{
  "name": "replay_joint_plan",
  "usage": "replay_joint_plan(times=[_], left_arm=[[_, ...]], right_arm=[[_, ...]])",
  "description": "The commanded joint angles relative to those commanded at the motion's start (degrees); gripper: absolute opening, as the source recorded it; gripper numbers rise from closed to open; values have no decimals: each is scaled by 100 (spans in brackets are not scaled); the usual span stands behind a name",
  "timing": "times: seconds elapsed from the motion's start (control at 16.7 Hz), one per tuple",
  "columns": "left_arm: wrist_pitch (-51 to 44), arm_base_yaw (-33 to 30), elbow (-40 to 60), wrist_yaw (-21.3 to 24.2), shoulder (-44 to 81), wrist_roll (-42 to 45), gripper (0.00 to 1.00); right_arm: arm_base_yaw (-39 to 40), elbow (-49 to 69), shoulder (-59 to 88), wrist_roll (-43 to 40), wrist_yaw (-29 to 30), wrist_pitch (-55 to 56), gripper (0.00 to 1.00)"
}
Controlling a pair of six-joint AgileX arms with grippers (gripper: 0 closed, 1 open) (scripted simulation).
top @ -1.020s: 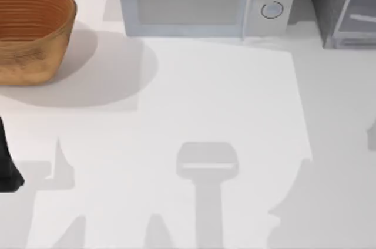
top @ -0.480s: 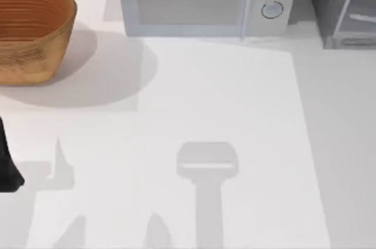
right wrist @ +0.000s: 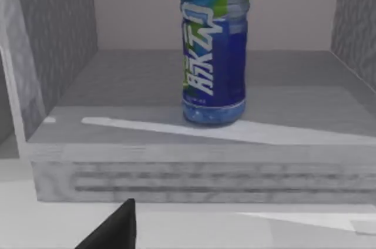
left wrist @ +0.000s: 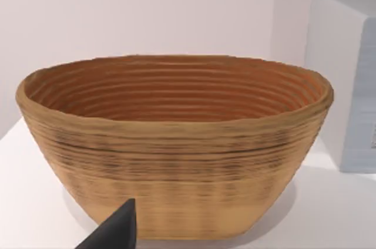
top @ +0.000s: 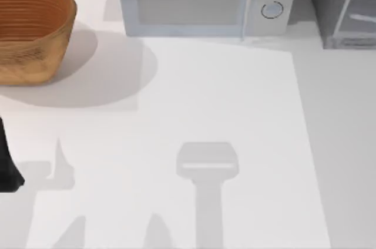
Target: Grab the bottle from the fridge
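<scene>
One bottle (right wrist: 213, 49) upright inside fridge (right wrist: 53, 43), right wrist view | jaws: cannot tell

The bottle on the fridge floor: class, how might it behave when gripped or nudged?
The bottle stands upright, tall on a narrow base, so a high nudge may tip it. Its round body would probably roll once down. The glossy label looks smooth, possibly slippery on the fridge floor.

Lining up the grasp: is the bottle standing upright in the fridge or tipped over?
Upright. In the right wrist view the bottle stands on its base on the fridge floor, label vertical, apart from both side walls.
</scene>
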Motion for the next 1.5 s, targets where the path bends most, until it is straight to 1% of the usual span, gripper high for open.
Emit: replay_joint_plan(times=[0.12,0.3,0.66,0.84,1.02,1.32,1.5], left_arm=[[0,0,0,0,0,0,100],[0,0,0,0,0,0,100],[0,0,0,0,0,0,100],[0,0,0,0,0,0,100],[0,0,0,0,0,0,100],[0,0,0,0,0,0,100],[0,0,0,0,0,0,100]], right_arm=[[73,193,143,-16,83,-88,100],[331,930,579,-54,380,-432,100],[1160,3420,1729,-95,1261,-1641,100],[1530,4304,2117,-108,1637,-2173,100],[1703,4644,2252,-115,1814,-2423,100],[1680,4646,2239,-113,1803,-2420,100],[1725,5057,2489,-117,1838,-2624,100]])
